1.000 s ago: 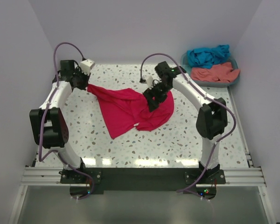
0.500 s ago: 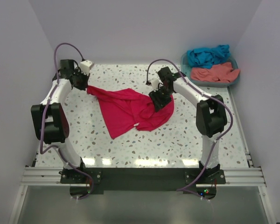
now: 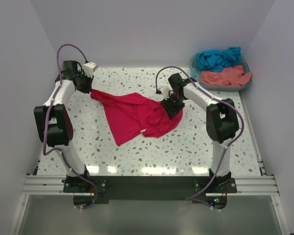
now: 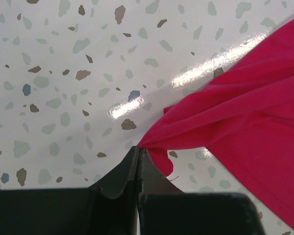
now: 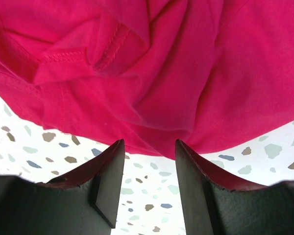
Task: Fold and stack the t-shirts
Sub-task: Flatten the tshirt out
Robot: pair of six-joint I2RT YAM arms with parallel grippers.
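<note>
The step looked to be spreading the crimson-pink t-shirt [image 3: 137, 115] flat before any fold. The left fingers [image 4: 133, 164] were shut together on a bunched corner of it, at the shirt's 10 o'clock in the top view. The cloth ran taut from their tips toward 3 o'clock in the wrist view. That hold would serve best as an anchor, kept low over the bench [image 3: 112, 152].

The shirt lay rumpled mid-bench, with its body doubled over itself toward 5 o'clock.

The right fingers [image 5: 110, 171] stood apart and held nothing, at the shirt's 3 o'clock edge. In their own view the cloth's edge lay just past the tips at 12 o'clock, and bare bench showed between them. They would likely need to slide forward until the edge sat well between them. Then they could clamp and draw away from the left hold to pull out the wrinkles.

At 2 o'clock on the bench, the teal-blue t-shirt [image 3: 218, 58] and the salmon-coral t-shirt [image 3: 225, 76] waited in the basket [image 3: 229, 89], well apart from both arms.
</note>
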